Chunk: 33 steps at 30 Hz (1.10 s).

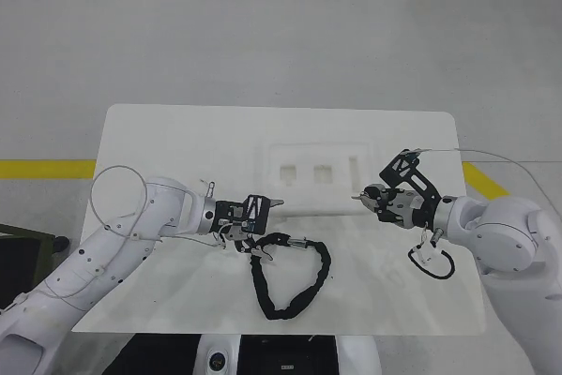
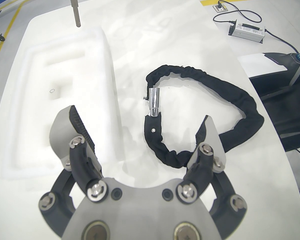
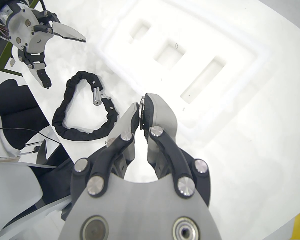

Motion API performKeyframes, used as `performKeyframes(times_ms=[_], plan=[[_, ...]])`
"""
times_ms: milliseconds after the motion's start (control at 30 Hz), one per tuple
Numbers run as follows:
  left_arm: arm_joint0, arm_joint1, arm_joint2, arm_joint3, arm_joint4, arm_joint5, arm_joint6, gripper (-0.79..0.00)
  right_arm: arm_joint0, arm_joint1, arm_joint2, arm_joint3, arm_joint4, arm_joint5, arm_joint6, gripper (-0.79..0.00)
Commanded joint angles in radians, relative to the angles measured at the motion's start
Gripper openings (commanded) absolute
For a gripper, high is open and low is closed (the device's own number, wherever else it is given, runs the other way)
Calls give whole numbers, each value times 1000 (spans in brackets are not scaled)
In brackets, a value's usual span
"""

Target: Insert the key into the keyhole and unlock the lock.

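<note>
the right gripper [image 3: 140,112] is clamping the key [image 2: 76,13] near the foam tray [image 2: 103,41], while the left gripper [image 2: 140,114] is hanging spread wide over the chain lock [image 2: 154,102].

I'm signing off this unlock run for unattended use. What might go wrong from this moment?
The lock cylinder lies loose on the table, and the left gripper is open, not gripping it, so a pushing key may just slide it. The right gripper pinches the key only at its head, so it could twist on contact.
</note>
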<state>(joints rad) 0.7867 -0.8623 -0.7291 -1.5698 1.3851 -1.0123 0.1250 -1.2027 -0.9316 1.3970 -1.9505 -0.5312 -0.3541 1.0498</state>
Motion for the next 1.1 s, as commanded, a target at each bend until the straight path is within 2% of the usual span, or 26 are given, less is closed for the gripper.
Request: performKeyframes(times_ms=[0, 500, 700, 900, 1067], plan=[[0, 0, 0, 0, -1, 0, -1, 0, 0, 0, 0, 0, 0, 0, 0, -785], [0, 0, 0, 0, -1, 0, -1, 0, 0, 0, 0, 0, 0, 0, 0, -785], [36, -3, 5, -27, -4, 20, -60, 0, 0, 0, 0, 0, 0, 0, 0, -785], [41, -19, 53, -63, 16, 0, -138, 0, 0, 0, 0, 0, 0, 0, 0, -785], [10, -42, 98, -55, 35, 0, -172, 0, 0, 0, 0, 0, 0, 0, 0, -785]])
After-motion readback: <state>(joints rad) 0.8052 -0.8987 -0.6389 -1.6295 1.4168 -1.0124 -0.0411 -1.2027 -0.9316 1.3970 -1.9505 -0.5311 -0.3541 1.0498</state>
